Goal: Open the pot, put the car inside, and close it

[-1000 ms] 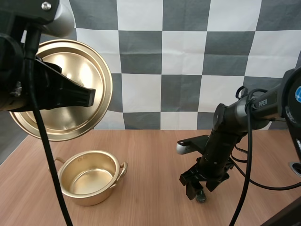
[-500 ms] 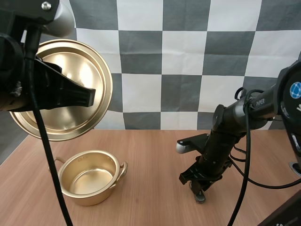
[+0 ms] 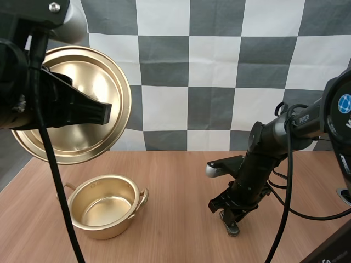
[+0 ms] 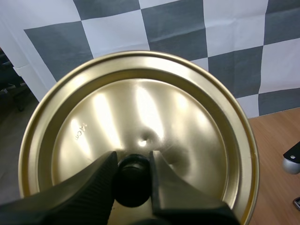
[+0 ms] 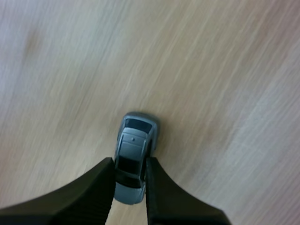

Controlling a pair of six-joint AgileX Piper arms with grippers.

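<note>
Silver car (image 5: 132,157) was gripped across its flanks by the right gripper (image 5: 130,165), seemingly resting on the table (image 3: 181,181), long axis along the fingers. The open pot (image 3: 107,205) lay at nine o'clock of it; the lid (image 4: 140,117) was clamped in the left gripper (image 4: 132,161).

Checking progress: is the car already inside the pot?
No, the car sits on the table, pinched by the right gripper; the pot holds nothing.

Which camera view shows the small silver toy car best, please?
The right wrist view: from above, the small silver toy car sits pinched in the right gripper. The high view gives a dark sliver under that gripper; the left wrist view faces the golden lid.
</note>
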